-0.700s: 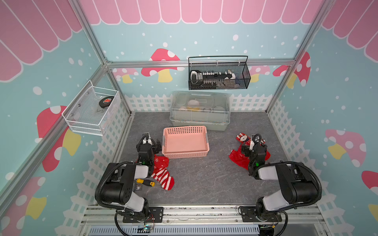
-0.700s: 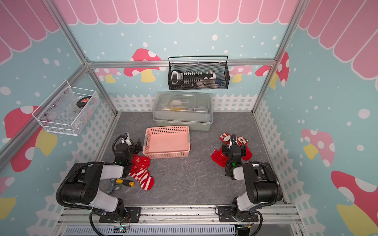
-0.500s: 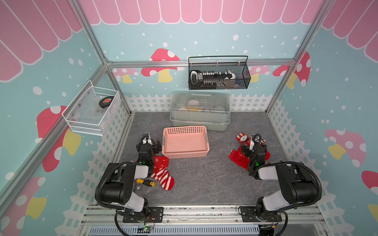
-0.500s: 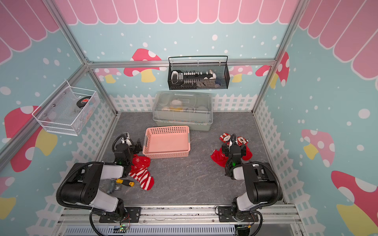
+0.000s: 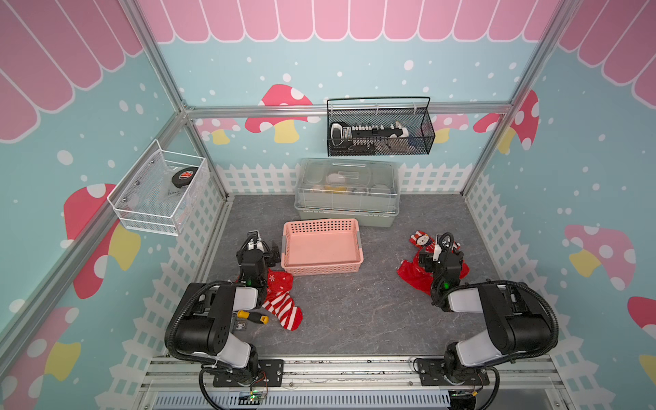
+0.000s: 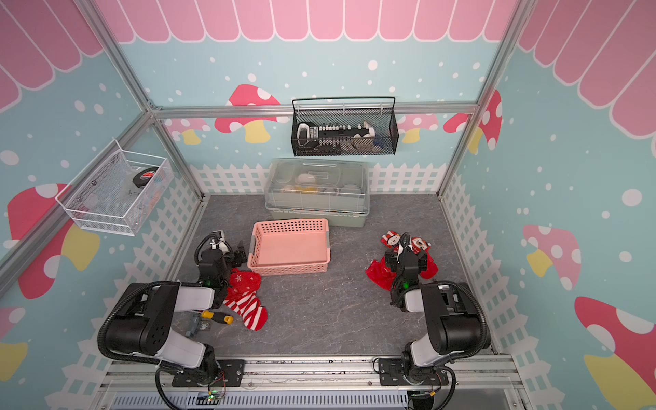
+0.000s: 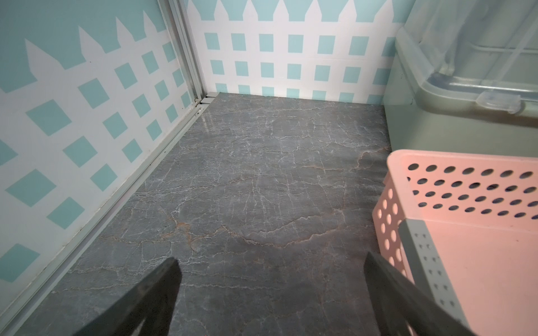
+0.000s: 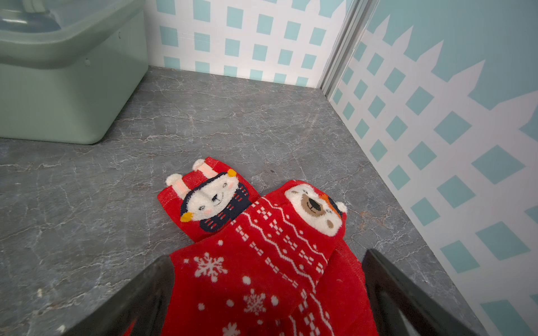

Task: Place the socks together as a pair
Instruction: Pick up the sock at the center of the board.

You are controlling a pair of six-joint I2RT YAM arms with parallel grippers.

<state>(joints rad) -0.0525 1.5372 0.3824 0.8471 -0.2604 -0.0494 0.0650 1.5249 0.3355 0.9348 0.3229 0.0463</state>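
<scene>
The grey marbled bench [image 5: 355, 312] carries the socks. Behind the pink perforated plastic basket [image 5: 321, 268] stands the pale green plastic box with a clear lid [image 5: 346, 191]. Its contents are too blurred to name. The left wrist view shows only one corner of the basket, cut off at the edge.

To the right of the basket lies a heap of red socks [image 5: 413, 275], and from above the right arm covers much of it. The right wrist view shows more. There a red snowflake sock with a bear face [image 8: 262, 261] lies over a red sock with a white long-eared face [image 8: 209, 200]. The right pincer [image 8: 267, 256] is spread wide, with its jaws on either side of the bear sock and not clenched on it. Whether they touch the cloth I cannot tell.

To the left of the basket, toward the front, lie a red-and-white striped sock [image 5: 284, 310] and a red sock with white snowflakes [image 5: 280, 280], partly under the left arm. Only the top views show them. The left pincer [image 7: 270, 260] is released and holds nothing, just beside the basket. A small yellow-and-black screwdriver [image 5: 252, 317] lies near the striped sock, farther from the basket.
</scene>
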